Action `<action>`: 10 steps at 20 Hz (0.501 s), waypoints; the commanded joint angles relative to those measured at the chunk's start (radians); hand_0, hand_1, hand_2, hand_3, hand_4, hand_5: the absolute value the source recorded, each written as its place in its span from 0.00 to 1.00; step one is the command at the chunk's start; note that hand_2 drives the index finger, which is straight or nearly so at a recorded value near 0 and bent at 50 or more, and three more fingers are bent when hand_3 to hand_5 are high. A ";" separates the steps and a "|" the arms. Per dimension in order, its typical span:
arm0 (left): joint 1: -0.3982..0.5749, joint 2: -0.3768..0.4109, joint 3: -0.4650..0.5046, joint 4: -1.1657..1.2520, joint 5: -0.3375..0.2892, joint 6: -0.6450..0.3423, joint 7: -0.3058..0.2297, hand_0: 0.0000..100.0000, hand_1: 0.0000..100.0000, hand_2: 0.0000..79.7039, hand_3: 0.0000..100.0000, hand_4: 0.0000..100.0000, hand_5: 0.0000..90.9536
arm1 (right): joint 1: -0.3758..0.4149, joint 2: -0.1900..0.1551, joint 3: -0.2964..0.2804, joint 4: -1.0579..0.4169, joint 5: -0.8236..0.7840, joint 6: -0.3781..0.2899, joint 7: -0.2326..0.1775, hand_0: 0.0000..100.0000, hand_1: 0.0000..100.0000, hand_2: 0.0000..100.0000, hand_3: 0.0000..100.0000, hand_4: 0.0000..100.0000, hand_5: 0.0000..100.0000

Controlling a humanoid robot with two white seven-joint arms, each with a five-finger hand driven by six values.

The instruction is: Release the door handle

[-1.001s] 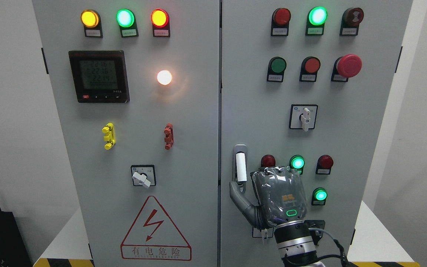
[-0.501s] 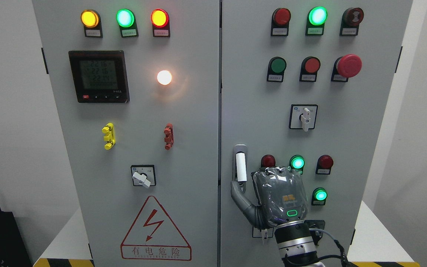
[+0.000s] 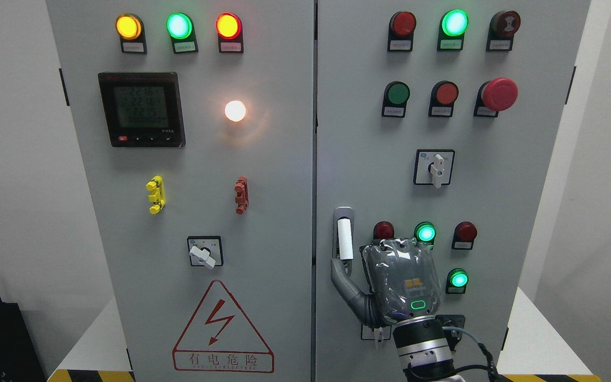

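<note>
My right hand (image 3: 398, 284) is up against the right cabinet door (image 3: 496, 212), its back toward me — thumb (image 3: 343, 280) reaching to the foot of the white door handle (image 3: 345, 240) low on the door's left edge. The remaining fingers are hidden behind the palm, so I cannot tell whether it grips anything.

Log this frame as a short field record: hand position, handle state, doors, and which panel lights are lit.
scene: grey two-door electrical cabinet, both doors look closed
right hand: right hand raised against the right door, back of hand to the camera
thumb: reaches left to the lower end of the door handle; contact cannot be told
finger grip: hidden behind the hand
left hand: not in view
lit on left door: amber, green, red and one white lamp
meter: digital meter on
</note>
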 commanded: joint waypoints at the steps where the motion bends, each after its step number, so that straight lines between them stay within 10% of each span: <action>1: -0.003 0.000 0.002 0.011 0.000 0.000 -0.001 0.12 0.39 0.00 0.00 0.00 0.00 | 0.001 0.000 0.000 -0.001 0.000 0.001 0.000 0.48 0.04 1.00 1.00 1.00 0.96; 10: -0.003 0.000 0.002 0.009 0.000 0.000 -0.001 0.12 0.39 0.00 0.00 0.00 0.00 | 0.002 0.000 0.000 -0.003 0.000 0.004 0.000 0.49 0.05 1.00 1.00 1.00 0.96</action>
